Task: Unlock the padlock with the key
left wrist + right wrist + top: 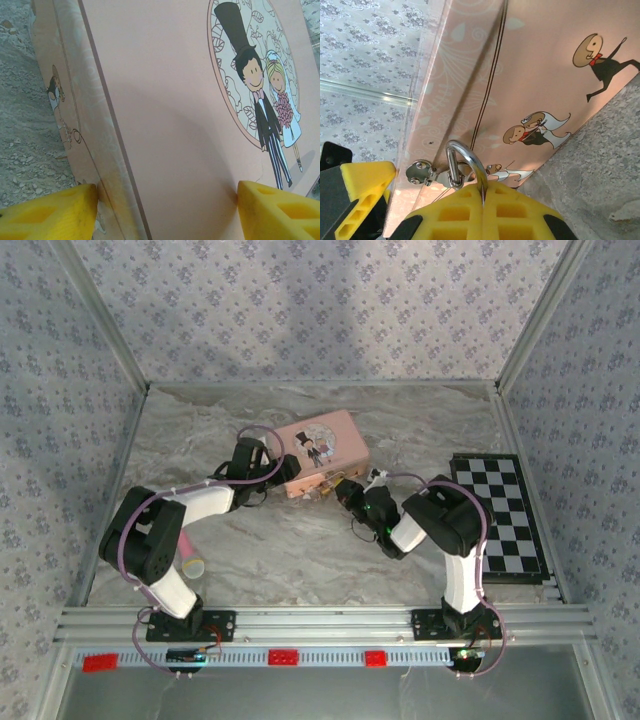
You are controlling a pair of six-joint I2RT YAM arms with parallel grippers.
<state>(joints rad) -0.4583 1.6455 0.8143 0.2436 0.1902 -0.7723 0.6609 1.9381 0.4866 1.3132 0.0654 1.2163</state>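
Observation:
The pink picture tin lies mid-table. My left gripper straddles its left end. In the left wrist view its yellow fingers press the tin, one on the side wall and one on the lid, so the left gripper is shut on it. The padlock shows its silvery shackle looped through the tin's metal clasp. My right gripper is shut on one leg of the shackle, and its fingers hide the brass body. In the top view the right gripper sits at the tin's front edge. The key is hidden.
A black-and-white checkerboard lies at the right side of the table. A pink-and-cream cylinder rests near the left arm's base. Patterned walls close in the table on three sides, and a metal rail runs along the front.

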